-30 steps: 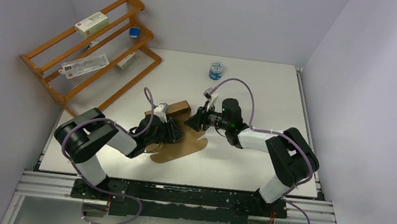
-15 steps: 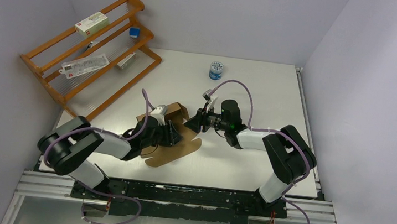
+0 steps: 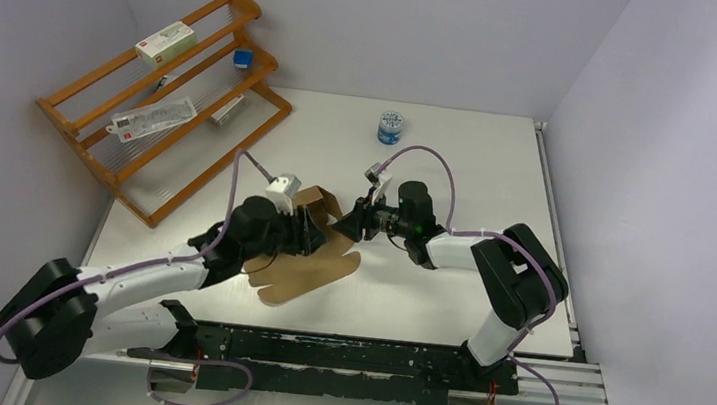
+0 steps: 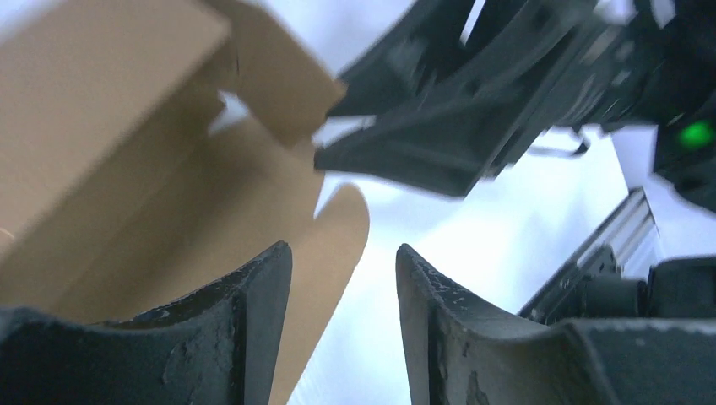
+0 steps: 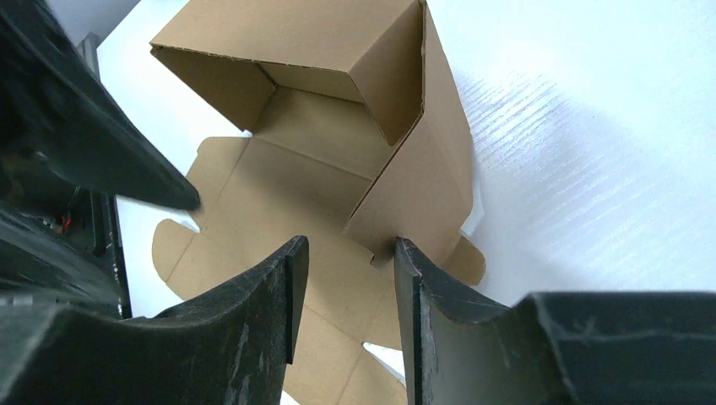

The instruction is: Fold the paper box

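Observation:
The paper box [image 3: 314, 256] is a brown die-cut cardboard sheet lying mid-table, its far part folded up into walls [image 3: 317, 200]. My left gripper [image 3: 302, 233] hovers over the sheet's left side, open; in its wrist view the jaws [image 4: 344, 261] stand apart with nothing between them and the cardboard [image 4: 101, 152] lies to their left. My right gripper [image 3: 348, 224] is at the box's right corner, open. In the right wrist view its jaws [image 5: 350, 245] straddle the lower corner of the raised side wall [image 5: 422, 177], the right finger [image 5: 414, 278] against that corner.
A wooden rack [image 3: 160, 91] stands at the back left with a white carton [image 3: 164, 41], a small blue item [image 3: 242, 58] and a clear packet [image 3: 152, 118]. A blue-and-white jar [image 3: 392, 127] sits at the back. A metal rail [image 3: 318, 354] runs along the near edge.
My left gripper has opened wider and its arm has stretched out, elbow swinging down to the left. The box has slid slightly toward the near left. The right arm has hardly moved.

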Controlling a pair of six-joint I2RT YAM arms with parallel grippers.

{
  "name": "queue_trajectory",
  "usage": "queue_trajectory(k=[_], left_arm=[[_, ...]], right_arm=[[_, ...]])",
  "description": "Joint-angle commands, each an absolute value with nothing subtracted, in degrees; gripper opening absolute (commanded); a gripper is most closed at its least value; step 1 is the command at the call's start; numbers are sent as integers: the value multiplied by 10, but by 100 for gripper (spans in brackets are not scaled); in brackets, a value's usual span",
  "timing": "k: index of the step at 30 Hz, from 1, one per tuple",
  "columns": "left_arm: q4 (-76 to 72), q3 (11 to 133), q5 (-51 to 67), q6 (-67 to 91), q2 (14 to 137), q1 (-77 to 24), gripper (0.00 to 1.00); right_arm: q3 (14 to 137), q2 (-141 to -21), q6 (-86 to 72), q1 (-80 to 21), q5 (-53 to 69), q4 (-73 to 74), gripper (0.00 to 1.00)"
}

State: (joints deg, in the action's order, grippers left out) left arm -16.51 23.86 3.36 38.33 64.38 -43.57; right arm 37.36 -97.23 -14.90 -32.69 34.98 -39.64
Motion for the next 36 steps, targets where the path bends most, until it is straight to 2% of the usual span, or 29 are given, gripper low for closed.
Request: queue_trajectory(k=[1,6,8,12,16,25,36], left_arm=[[-30,336,-71,308,609,-434,55],[21,427,-165,277,640,-409,60],[19,439,-195,274,656,-384,66],[-23,444,-118,274,704,-298,70],[-68,439,-63,263,744,-274,72],[-120,423,29,250,787,-271,72],[-134,384,35,232,810,-272,65]], right_arm=[[369,-973,-140,-325,353,-423,46],[370,-977,-144,-325,357,-428,45],[371,-977,-145,-325,359,-431,45],[369,-973,-143,-326,359,-431,45],[366,-973,-138,-326,359,-429,45],[370,-979,-133,-329,365,-423,45],[377,-984,-124,-338,370,-414,45]])
